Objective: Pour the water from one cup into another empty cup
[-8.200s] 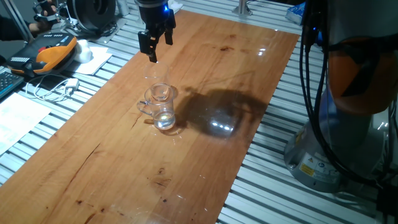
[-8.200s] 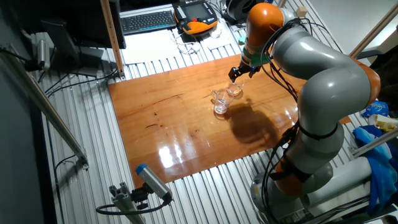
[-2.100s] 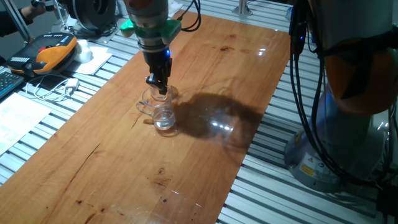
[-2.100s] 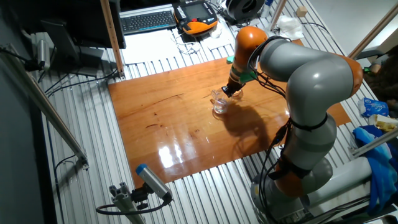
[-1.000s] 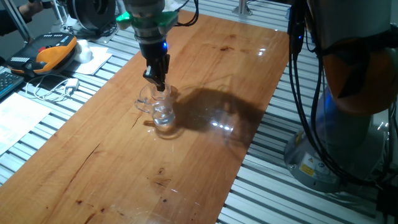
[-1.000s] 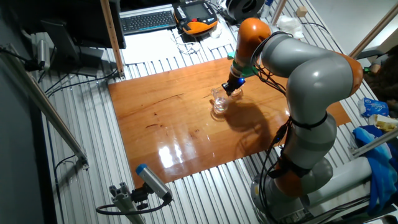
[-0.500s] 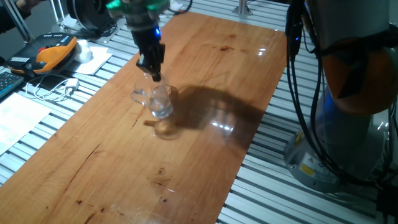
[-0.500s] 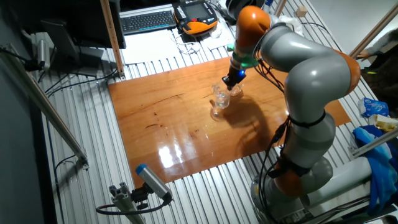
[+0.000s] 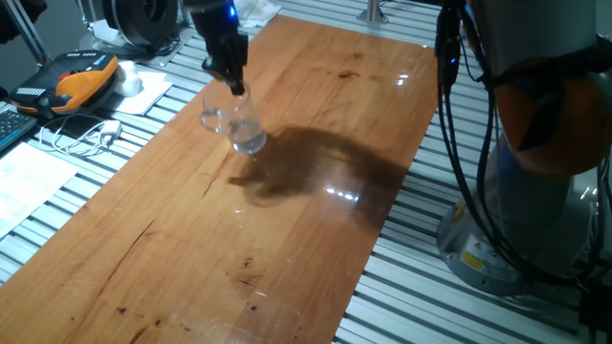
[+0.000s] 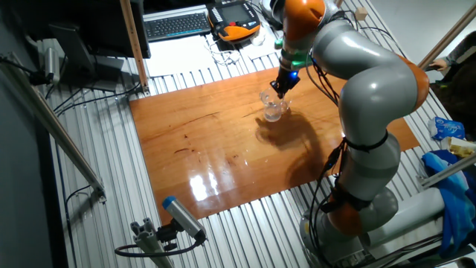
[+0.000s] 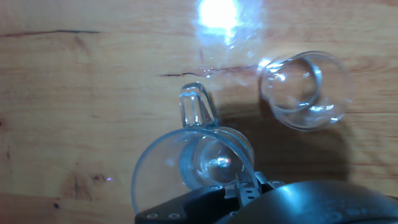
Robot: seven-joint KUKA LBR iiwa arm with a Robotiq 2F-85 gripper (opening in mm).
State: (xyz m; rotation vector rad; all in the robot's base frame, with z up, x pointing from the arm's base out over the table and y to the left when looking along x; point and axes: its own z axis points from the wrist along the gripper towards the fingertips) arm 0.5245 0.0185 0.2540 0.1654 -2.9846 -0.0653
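Observation:
My gripper (image 9: 229,82) is shut on the rim of the clear glass mug (image 9: 243,130) and holds it off the wooden table, roughly upright, handle (image 9: 209,120) to the left. In the hand view the mug (image 11: 168,168) sits under the gripper (image 11: 239,186), its loop handle (image 11: 196,111) pointing up the frame. Water shows only as a glint (image 11: 216,163) in its bottom. The small handle-less tumbler (image 11: 305,90) stands on the table to the mug's upper right, apart from it. In the other fixed view the gripper (image 10: 280,89) holds the mug (image 10: 272,109); I cannot tell the tumbler apart there.
The wooden tabletop (image 9: 287,239) rests on a slatted metal bench. An orange teach pendant (image 9: 84,82), cables and papers lie past its left edge. The arm's base (image 9: 535,191) stands to the right. A keyboard (image 10: 177,24) sits behind the table.
The gripper came down, shut on the mug's rim and has lifted it off the table, carrying it up. The tumbler has stayed put.

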